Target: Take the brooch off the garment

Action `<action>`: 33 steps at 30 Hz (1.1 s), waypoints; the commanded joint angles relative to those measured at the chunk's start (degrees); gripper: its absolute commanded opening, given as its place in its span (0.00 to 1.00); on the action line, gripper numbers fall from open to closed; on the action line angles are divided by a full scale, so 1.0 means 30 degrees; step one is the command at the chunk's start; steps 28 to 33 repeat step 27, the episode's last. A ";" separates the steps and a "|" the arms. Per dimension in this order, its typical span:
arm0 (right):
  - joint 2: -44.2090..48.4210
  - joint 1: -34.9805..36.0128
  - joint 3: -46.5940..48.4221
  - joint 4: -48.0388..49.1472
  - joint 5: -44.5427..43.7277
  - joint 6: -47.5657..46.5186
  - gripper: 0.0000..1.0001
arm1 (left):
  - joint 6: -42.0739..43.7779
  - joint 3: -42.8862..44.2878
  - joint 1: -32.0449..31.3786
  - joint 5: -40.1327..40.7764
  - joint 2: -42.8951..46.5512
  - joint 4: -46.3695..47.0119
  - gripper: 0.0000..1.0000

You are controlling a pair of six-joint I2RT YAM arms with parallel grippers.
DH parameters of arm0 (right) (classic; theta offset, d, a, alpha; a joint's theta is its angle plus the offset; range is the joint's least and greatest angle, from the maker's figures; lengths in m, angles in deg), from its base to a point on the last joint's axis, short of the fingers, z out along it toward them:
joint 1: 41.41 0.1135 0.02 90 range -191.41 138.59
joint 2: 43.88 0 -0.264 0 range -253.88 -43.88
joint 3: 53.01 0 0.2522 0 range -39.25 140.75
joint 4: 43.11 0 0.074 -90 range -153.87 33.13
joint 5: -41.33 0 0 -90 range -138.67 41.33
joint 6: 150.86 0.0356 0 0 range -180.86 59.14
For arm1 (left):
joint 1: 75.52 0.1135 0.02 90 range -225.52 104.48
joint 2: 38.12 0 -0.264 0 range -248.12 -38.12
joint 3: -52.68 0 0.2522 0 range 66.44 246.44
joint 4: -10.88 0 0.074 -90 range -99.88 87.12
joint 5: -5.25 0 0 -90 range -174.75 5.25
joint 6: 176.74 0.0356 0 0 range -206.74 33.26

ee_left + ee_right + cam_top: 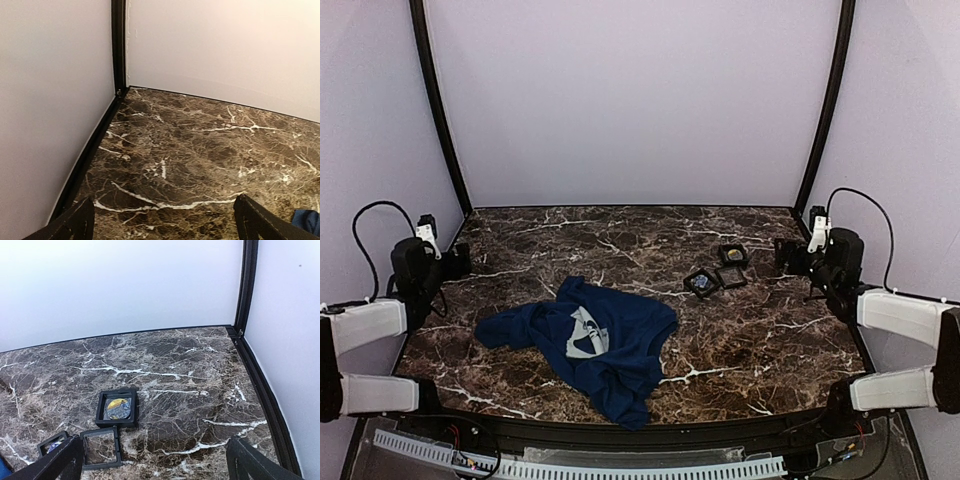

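The left gripper (165,226) stands wide apart with nothing between its fingers, hovering over bare marble near the left wall; the right gripper (152,466) is likewise spread and empty, looking down on three small black trays; both arms sit drawn in at their own sides of the table (770,340), well apart from the shirt (610,335).

The brooch (55,441) appears as a tiny bluish glint inside the near-left tray (52,437), just beside an empty tray (100,431) and near a third tray (117,392) holding a yellowish piece; it is too small to make out its shape.

I judge the removal done, or all but done; no glint shows on the cloth; if anything is left, it calls only for checking the shirt's folds, which hide part of it.

The shirt lies crumpled, dark navy, centre-left, its pale grey print (585,335) facing up; soft and bunched, apart from the trays.
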 commanded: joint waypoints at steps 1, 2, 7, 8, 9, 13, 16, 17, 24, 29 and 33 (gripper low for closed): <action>0.1717 -0.0199 -0.3066 0.6329 -0.0519 -0.0623 0.99 | 0.1770 -0.1866 0.0101 0.1420 0.0754 0.3493 0.99; 0.1953 -0.0200 -0.3845 0.7325 -0.0779 -0.0820 0.99 | 0.1804 -0.2198 0.0087 0.1534 0.0789 0.3895 0.99; 0.2459 -0.0203 -0.7178 1.2033 -0.1403 -0.1559 0.99 | 0.1769 -0.2943 0.0056 0.2399 0.0775 0.4535 0.99; 0.2720 -0.0201 -0.7409 1.2063 -0.1281 -0.1765 0.99 | 0.1789 -0.3112 0.0047 0.2463 0.0658 0.4697 0.99; 0.3078 -0.0201 -0.7464 1.1909 -0.1292 -0.1688 0.99 | 0.1804 -0.3147 0.0060 0.2540 0.0594 0.4734 0.99; 0.3536 -0.0201 -0.7913 1.2245 -0.1808 -0.1725 0.99 | 0.1731 -0.3031 0.0070 0.2330 0.0084 0.5019 0.99; 0.3604 -0.0202 -0.8023 1.2240 -0.1807 -0.1621 0.99 | 0.1583 -0.2929 0.0063 0.1945 -0.0252 0.5098 0.99; 0.3588 -0.0201 -0.8057 1.2294 -0.1757 -0.1600 0.99 | 0.1593 -0.2911 0.0054 0.1899 -0.0286 0.5081 0.99; 0.3179 -0.0201 -0.7993 1.2579 -0.1325 -0.1294 0.99 | 0.1564 -0.3033 0.0073 0.2373 -0.0342 0.5057 0.99; 0.2876 -0.0201 -0.7797 1.2413 -0.1215 -0.1282 0.99 | 0.1244 -0.3074 0.0053 0.2613 -0.0348 0.5154 0.99; 0.2876 -0.0201 -0.7797 1.2413 -0.1215 -0.1282 0.99 | 0.1244 -0.3074 0.0053 0.2613 -0.0348 0.5154 0.99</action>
